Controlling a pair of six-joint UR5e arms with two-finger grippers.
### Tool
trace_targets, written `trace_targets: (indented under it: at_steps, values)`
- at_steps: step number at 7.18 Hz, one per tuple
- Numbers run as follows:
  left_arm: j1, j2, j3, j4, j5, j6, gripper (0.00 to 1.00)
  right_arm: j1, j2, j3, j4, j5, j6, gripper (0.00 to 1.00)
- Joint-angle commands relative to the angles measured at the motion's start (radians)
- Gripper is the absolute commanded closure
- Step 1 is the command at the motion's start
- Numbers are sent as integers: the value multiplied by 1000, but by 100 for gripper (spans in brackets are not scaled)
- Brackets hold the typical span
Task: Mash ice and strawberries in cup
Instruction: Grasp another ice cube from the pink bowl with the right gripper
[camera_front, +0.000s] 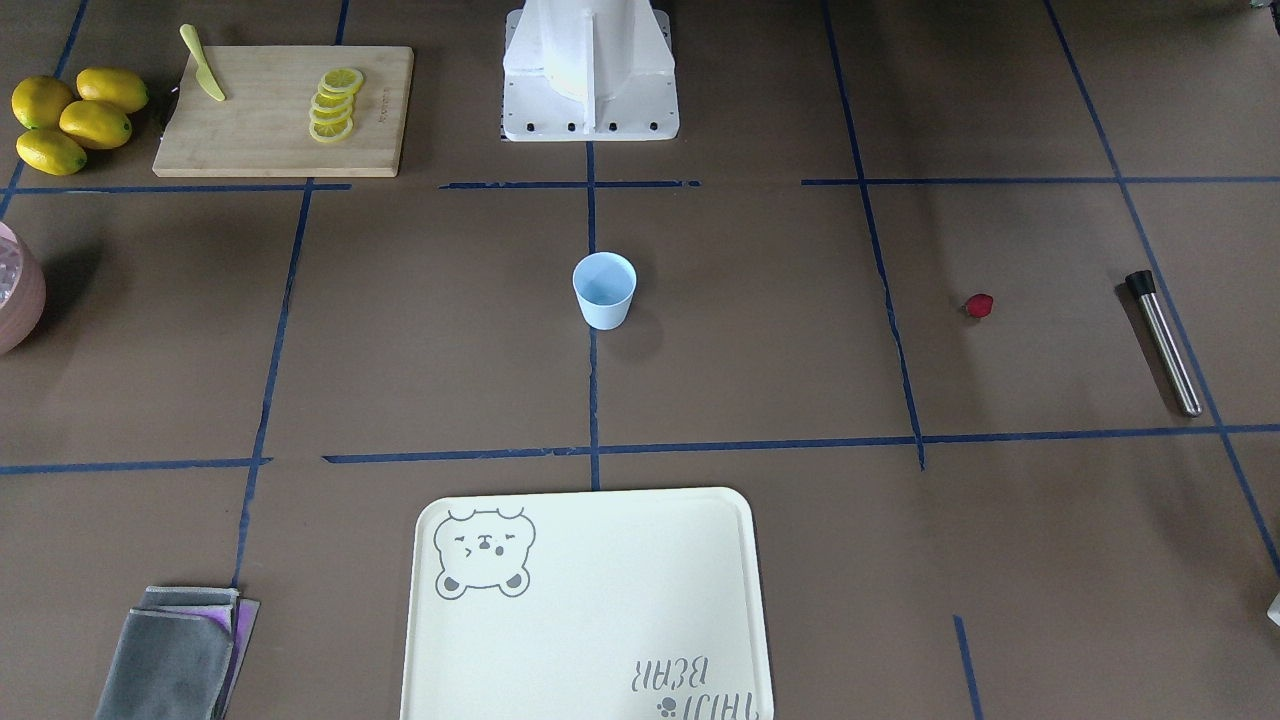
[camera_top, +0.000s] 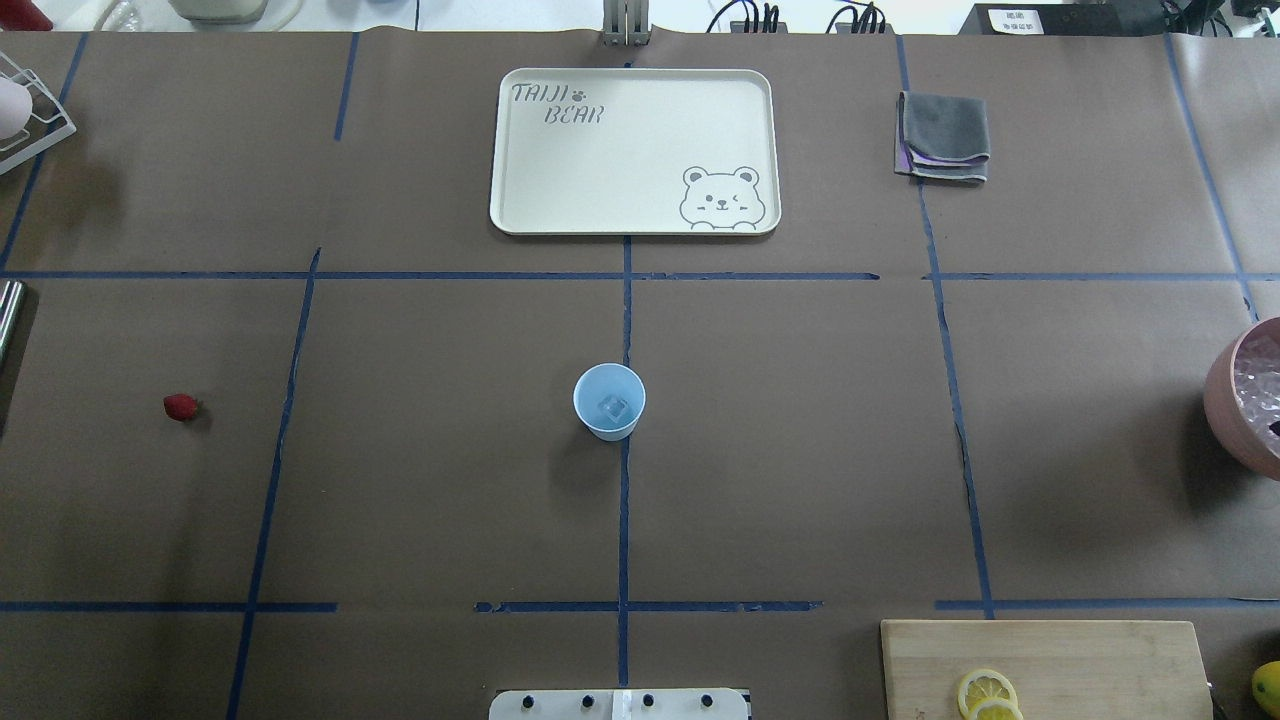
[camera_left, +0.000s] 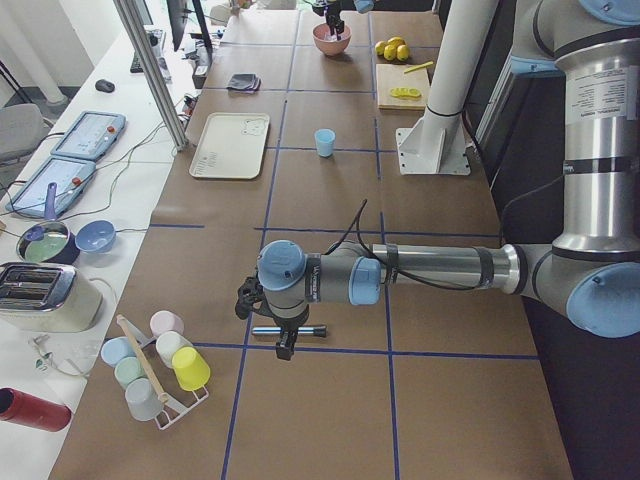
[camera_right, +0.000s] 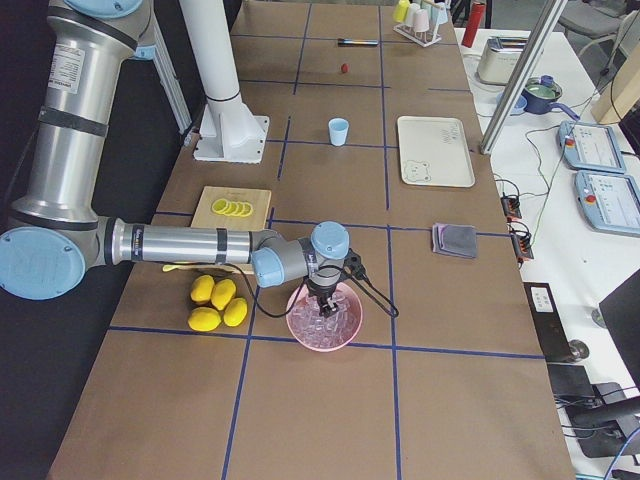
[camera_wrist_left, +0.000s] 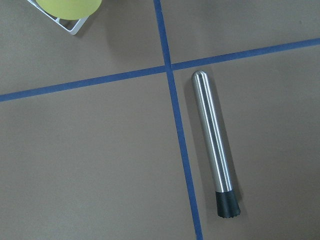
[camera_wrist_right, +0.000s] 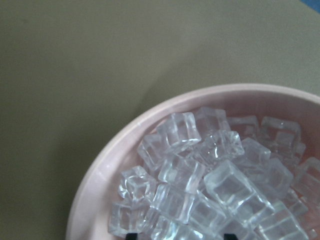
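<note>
My right fingers (camera_right: 322, 303) hang spread wide over the pink ice bowl (camera_wrist_right: 100, 175), gripping nothing. My left fingers (camera_left: 284, 345) hover above the muddler (camera_wrist_left: 212, 145); I cannot tell their opening. The cup (camera_top: 609, 385) stands mid-bench (camera_top: 800, 450), one ice cube (camera_top: 612, 406) inside. The strawberry (camera_top: 181, 406) lies well apart.

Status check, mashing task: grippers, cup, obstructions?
Left gripper above muddler, state unclear. Right gripper open over pink ice bowl. One ice cube in cup; strawberry not yet in. Nothing crowding cup.
</note>
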Motion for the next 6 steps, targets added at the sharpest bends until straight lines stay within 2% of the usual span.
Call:
trace_targets:
  at_steps: [1, 3, 5, 6]
  values:
    - [2, -2, -1, -1, -1, 0, 0, -1, -1, 2, 1, -1, -2, 93]
    - [0, 1, 0, -20, 0, -2, 0, 4, 0, 6, 0, -1, -2, 93]
    - [0, 1, -1, -22, 0, -2, 0, 68, 15, 24, -2, 7, 0, 93]
    - [0, 1, -1, -22, 0, -2, 0, 76, 32, 53, -9, 7, 15, 96]
